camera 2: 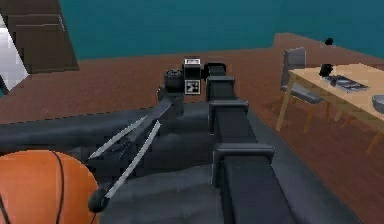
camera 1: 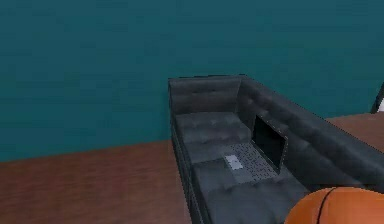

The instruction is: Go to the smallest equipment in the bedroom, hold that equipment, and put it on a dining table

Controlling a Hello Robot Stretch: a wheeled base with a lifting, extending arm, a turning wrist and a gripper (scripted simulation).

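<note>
Orange basketball (camera 1: 340,208) lying on a dark leather sofa (camera 1: 215,125), near an open laptop (camera 1: 262,150) on the seat. Thin-fingered tool (camera 2: 92,180) reaching down by the ball. Its fingers stand apart; cannot tell whether anything is held. Reddish wooden floor (camera 1: 90,185), teal wall (camera 1: 80,70). At the arm side view's right, a wooden table (camera 2: 322,92) bearing small objects, with a grey chair (camera 2: 295,62) beside it.
</note>
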